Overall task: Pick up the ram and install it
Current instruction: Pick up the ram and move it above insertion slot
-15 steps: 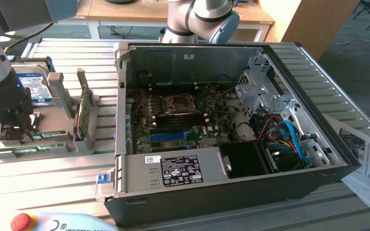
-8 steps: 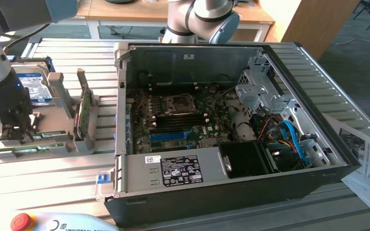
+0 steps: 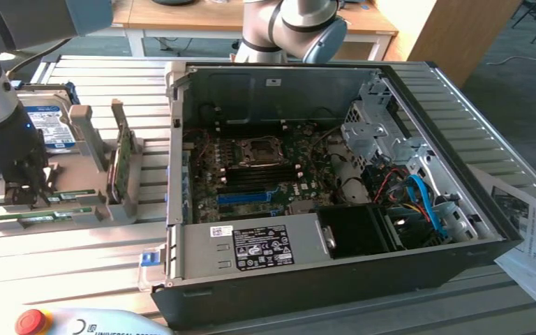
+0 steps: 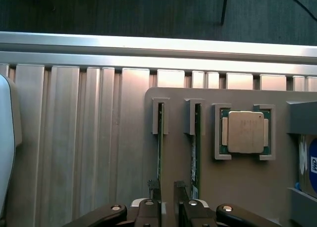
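As it hangs over the grey holder (image 4: 237, 187), the claw (image 4: 167, 192) stands apart, empty, close above the ram (image 4: 160, 152).

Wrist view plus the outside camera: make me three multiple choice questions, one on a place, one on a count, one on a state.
1. Where is the claw? A) over the tray at the exterior view's left B) over the papers C) over the red button
2. How many ram sticks stand in the tray's slots? A) one B) two C) four
3. How is the case? A) open, board showing B) closed C) upside down
Answers: 1 A, the claw hangs above the tray; 2 B, the wrist view shows two edge-on; 3 A, its board lies bare.
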Robot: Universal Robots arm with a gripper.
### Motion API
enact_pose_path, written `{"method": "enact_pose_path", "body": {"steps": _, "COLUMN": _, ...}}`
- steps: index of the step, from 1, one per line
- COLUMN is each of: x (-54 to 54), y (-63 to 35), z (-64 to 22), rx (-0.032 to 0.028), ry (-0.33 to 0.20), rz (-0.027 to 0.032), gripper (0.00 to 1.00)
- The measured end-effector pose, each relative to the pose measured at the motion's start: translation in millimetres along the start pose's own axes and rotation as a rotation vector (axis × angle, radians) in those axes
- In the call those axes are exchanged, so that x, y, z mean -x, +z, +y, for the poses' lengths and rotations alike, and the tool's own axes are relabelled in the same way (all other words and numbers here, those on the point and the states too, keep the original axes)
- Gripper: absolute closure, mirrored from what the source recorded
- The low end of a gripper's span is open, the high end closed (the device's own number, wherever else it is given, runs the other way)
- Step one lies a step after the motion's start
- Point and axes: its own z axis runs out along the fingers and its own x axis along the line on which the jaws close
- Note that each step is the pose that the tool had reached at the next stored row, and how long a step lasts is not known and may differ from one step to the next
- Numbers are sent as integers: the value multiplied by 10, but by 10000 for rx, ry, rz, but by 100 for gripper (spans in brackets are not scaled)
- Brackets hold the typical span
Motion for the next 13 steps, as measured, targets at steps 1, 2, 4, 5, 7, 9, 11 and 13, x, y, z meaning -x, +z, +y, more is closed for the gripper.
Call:
{"method": "enact_pose_path", "body": {"steps": 1, "x": 0, "y": 9, "z": 0, "rx": 0, "ry": 0, "rz": 0, "gripper": 75}}
{"method": "enact_pose_path", "body": {"steps": 2, "x": 0, "y": 17, "z": -1, "rx": 0, "ry": 0, "rz": 1, "gripper": 75}}
{"method": "enact_pose_path", "body": {"steps": 4, "x": -1, "y": 33, "z": -2, "rx": 1, "ry": 0, "rz": 1, "gripper": 75}}
{"method": "enact_pose_path", "body": {"steps": 5, "x": -1, "y": 39, "z": -2, "rx": 0, "ry": 0, "rz": 1, "gripper": 75}}
{"method": "enact_pose_path", "body": {"steps": 7, "x": -1, "y": 52, "z": -2, "rx": 1, "ry": -2, "rz": 1, "gripper": 75}}
{"method": "enact_pose_path", "body": {"steps": 9, "x": -1, "y": 66, "z": -3, "rx": 1, "ry": -3, "rz": 0, "gripper": 75}}
{"method": "enact_pose_path", "body": {"steps": 11, "x": -1, "y": 80, "z": -4, "rx": 0, "ry": -5, "rz": 0, "gripper": 75}}
{"method": "enact_pose_path", "body": {"steps": 13, "x": -2, "y": 94, "z": -4, "rx": 1, "ry": -7, "rz": 1, "gripper": 75}}
